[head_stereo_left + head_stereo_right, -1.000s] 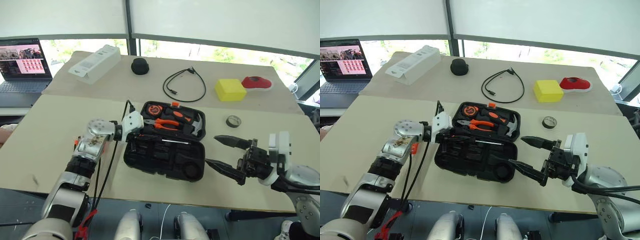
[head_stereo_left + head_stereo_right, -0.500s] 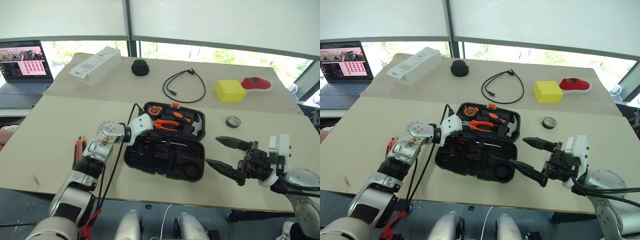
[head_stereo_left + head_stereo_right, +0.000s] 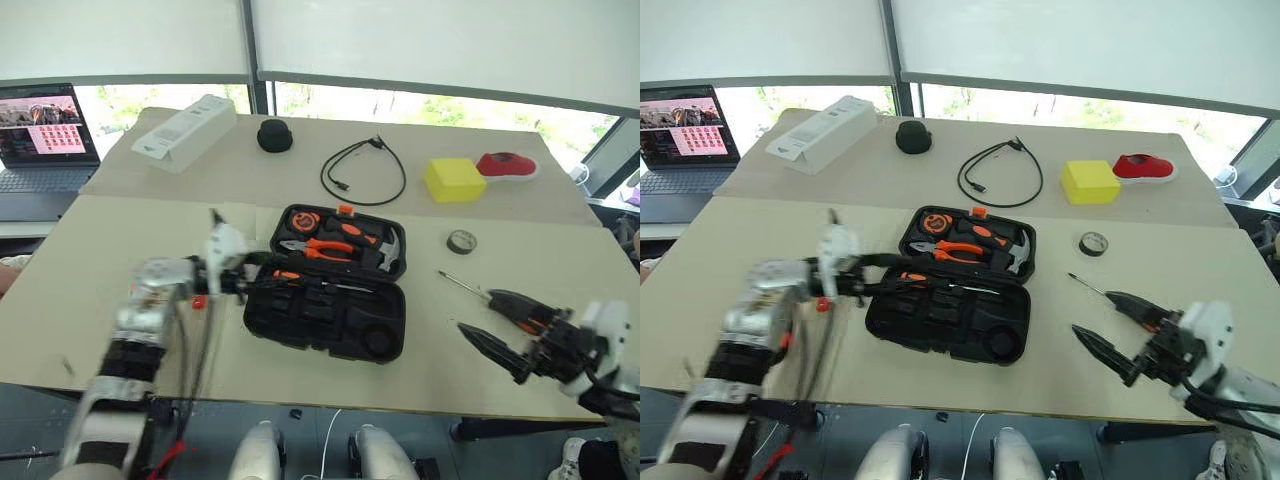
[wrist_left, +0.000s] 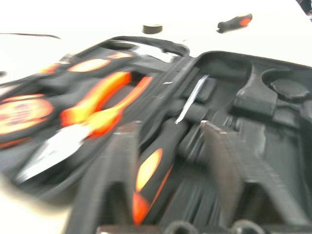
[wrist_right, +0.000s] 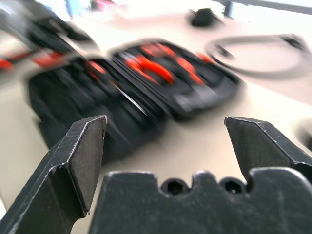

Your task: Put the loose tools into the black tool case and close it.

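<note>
No text, label, brand or number could be read. The laptop screen (image 3: 38,124) showed rows of small pink thumbnails with no legible words, and the printing on the white box (image 3: 186,132) was too small to make out.

black tool case (image 3: 330,320), orange-black screwdriver (image 4: 156,170), yellow block (image 3: 448,179)

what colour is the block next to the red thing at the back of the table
Yellow. The block shows best in the left eye view, beside the red object.
</note>
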Controlling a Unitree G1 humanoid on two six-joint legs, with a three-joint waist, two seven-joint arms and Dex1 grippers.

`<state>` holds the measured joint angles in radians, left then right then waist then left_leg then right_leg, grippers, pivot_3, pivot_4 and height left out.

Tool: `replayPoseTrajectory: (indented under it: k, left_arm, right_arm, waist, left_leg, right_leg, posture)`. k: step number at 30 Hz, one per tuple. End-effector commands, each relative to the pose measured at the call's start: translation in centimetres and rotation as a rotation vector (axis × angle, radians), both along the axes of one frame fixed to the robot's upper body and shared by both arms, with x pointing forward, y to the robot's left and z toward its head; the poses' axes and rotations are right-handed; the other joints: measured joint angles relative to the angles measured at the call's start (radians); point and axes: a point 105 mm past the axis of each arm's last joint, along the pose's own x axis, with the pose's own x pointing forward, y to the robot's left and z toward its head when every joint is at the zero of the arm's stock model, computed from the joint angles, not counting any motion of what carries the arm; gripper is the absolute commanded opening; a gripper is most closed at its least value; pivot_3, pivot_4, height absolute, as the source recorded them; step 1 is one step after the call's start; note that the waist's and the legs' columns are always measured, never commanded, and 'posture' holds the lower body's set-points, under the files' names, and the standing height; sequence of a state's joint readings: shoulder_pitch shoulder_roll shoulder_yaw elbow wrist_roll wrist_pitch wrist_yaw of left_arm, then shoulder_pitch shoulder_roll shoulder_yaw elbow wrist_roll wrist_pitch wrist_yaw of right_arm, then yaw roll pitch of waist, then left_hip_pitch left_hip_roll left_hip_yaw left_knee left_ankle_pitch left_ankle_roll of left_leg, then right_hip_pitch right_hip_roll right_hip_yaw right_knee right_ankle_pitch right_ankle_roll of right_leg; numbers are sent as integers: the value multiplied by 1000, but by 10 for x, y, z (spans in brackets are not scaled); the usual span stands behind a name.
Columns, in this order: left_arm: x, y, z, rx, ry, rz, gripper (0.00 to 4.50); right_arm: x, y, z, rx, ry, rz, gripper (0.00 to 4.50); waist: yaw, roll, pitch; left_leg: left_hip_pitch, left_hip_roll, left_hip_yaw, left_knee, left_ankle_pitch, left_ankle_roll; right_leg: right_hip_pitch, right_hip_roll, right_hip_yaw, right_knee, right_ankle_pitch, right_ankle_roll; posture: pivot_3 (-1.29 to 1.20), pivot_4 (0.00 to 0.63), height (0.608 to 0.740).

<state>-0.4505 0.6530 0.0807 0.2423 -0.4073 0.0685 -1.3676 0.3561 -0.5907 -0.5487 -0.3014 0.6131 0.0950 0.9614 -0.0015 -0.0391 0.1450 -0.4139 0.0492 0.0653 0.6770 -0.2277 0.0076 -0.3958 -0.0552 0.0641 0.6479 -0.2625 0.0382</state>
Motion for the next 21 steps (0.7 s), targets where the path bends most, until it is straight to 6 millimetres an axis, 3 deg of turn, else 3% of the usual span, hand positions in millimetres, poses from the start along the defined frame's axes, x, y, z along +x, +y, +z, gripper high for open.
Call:
replayPoseTrajectory:
  k: [1,2,3,6,10,15,21]
  left_arm:
    - [-26,21,9,-29,-12,-58,3909]
    - [-32,27,8,-29,-7,-58,4374]
    - [-40,33,6,-29,-3,-59,4451]
    - [-69,37,-2,24,-27,-116,4451]
    - [-80,36,2,-64,-18,-30,4451]
    - [-86,39,-6,-67,34,4,4451]
    - [-84,21,10,-141,42,-56,4451]
  right_arm:
    - [-20,-38,-6,-86,-32,-136,4500]
    - [-26,-45,-12,-94,-11,-156,4500]
    - [-34,-52,-19,-111,8,-176,4500]
    - [-54,-65,-34,-159,77,-193,4500]
    - [-61,-79,-39,-176,84,-247,4500]
    - [-34,-80,-24,-247,115,-138,4500]
    - [13,-80,-20,-363,335,-42,4500]
  waist:
    - [-1,2,0]
    - [1,3,0]
    - [2,3,1]
    - [1,4,1]
    - [-2,4,1]
    - [-12,12,-3]
    - [-14,11,-2]
  left_leg:
    - [2,0,1,0,0,0]
    - [2,-1,1,-1,0,0]
    - [3,-1,2,-1,0,1]
    - [6,0,2,-2,-1,1]
    - [8,2,0,-2,-1,1]
    - [10,2,0,-3,-1,1]
    - [12,1,2,-3,-1,1]
  right_leg:
    - [2,-1,0,-1,0,0]
    - [2,-2,0,-1,-1,1]
    - [3,-3,0,-1,-1,1]
    - [5,-4,0,-1,-3,0]
    - [6,-5,1,-2,-4,-2]
    - [7,-6,4,-2,-7,-7]
    - [6,-3,5,-1,-5,-3]
  posture:
    - [0,150,740]
    - [0,150,740]
    - [0,150,740]
    - [0,150,740]
    - [0,150,740]
    - [0,150,740]
    - [0,150,740]
